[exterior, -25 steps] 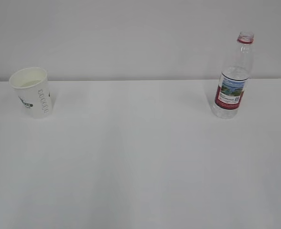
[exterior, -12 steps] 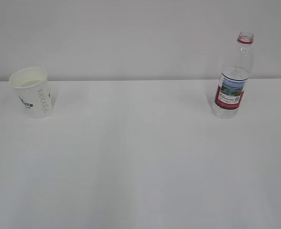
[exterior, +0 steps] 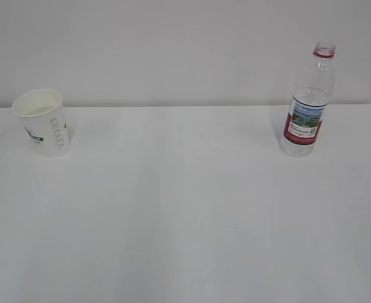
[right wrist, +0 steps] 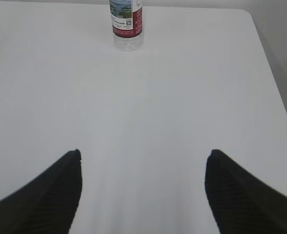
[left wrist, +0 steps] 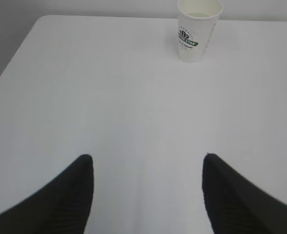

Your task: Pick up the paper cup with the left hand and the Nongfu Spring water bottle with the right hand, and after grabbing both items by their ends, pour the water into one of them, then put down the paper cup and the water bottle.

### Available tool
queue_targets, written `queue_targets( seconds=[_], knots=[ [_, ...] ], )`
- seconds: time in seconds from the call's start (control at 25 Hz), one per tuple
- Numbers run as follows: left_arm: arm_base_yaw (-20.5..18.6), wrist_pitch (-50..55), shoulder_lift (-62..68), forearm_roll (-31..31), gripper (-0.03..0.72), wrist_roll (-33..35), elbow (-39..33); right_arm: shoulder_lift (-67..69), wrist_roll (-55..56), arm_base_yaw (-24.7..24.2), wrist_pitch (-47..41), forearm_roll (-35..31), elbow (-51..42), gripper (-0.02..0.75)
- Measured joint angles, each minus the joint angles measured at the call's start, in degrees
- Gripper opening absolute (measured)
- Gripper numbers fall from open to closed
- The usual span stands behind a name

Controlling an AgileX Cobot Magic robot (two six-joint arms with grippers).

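The white table (exterior: 185,208) fills most of every view, with a pale wall behind it. On its far right stands the water bottle (exterior: 308,101), upright, uncapped, with a red ring at the neck. On its far left stands the paper cup (exterior: 43,122), upright, mouth open. The two are well apart, both near the back edge.

Neither arm shows in the exterior view. The left gripper (left wrist: 146,195) has its fingers spread wide and empty over bare table, the cup (left wrist: 198,29) far ahead and a little to the right of its line. The right gripper (right wrist: 142,192) is likewise wide and empty, the bottle (right wrist: 126,24) far ahead and slightly left.

My judgement: this is the very start, before either pickup. The next move calls for each arm to reach forward to its own object and centre it between the fingers. The cup is light and would tip or crush easily.

The bottle's red-and-white label carries a green-blue landscape and a small square code; its text is too small to read. The cup bears a dark green round logo and grey-green lettering, only "STAR" legible on the logo.
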State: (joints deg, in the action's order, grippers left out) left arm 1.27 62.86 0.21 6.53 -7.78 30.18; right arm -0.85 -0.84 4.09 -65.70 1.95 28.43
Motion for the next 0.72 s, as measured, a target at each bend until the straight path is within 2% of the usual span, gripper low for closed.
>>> queue_targets(
  seconds=[0.72],
  knots=[
    [0.0, 0.0, 0.0, -3.0, 0.507, 3.4, 0.0, 0.0, 0.0, 0.0, 0.0, 0.0, 0.0, 0.589]
  ],
)
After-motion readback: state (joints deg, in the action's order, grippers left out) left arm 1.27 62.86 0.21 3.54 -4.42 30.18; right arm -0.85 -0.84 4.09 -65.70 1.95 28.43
